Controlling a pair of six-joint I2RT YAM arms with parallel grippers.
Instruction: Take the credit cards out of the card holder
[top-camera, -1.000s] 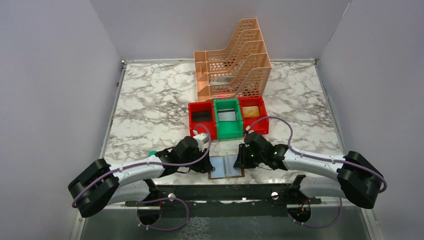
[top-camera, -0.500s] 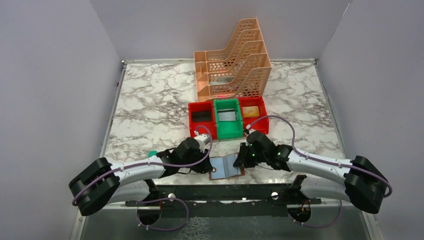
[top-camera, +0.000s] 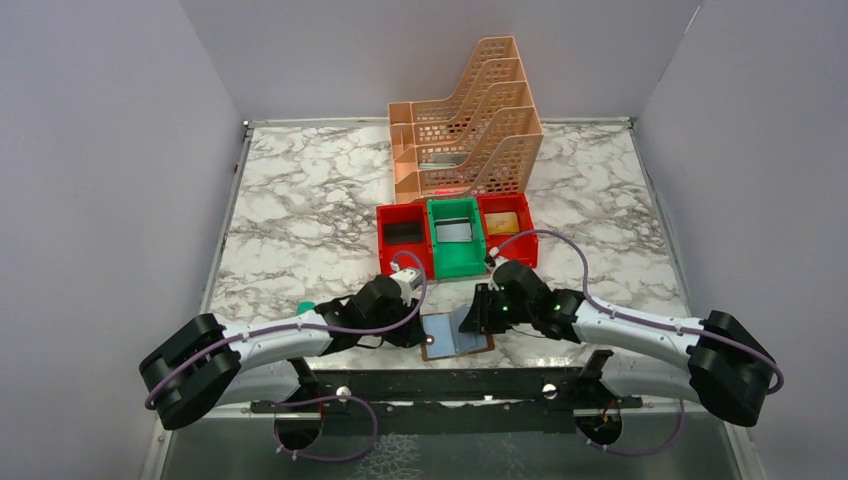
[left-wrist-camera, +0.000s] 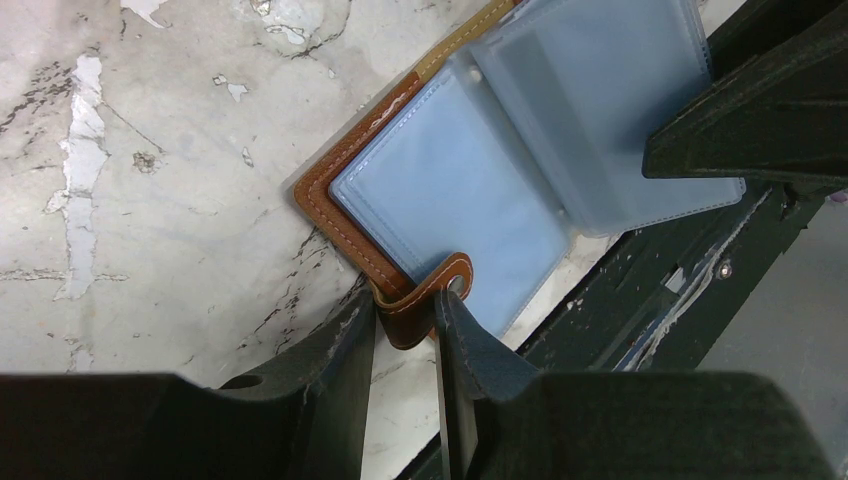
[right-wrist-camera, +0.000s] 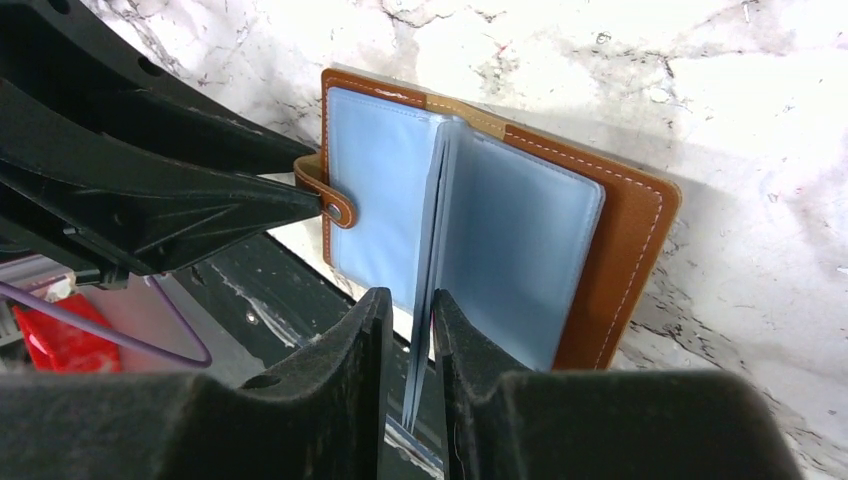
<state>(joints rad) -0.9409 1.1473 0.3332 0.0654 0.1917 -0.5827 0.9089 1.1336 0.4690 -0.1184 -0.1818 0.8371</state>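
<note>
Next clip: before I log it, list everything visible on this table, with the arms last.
table: one, white-grey marble, under everything.
file organizer: one, peach, tiered, towards the back.
green bin: one, green, in front of the organizer; a grey-blue flat item lies inside.
red bins: two, red, either side of the green bin; the right one holds a tan item.
small object: one, teal, beside the left arm; too small to identify.
card holder: one, brown with grey-blue sleeves, lying open at the near edge.
left tool: one, black, closed on the holder's snap tab.
right tool: one, black, pinching a raised sleeve leaf.
</note>
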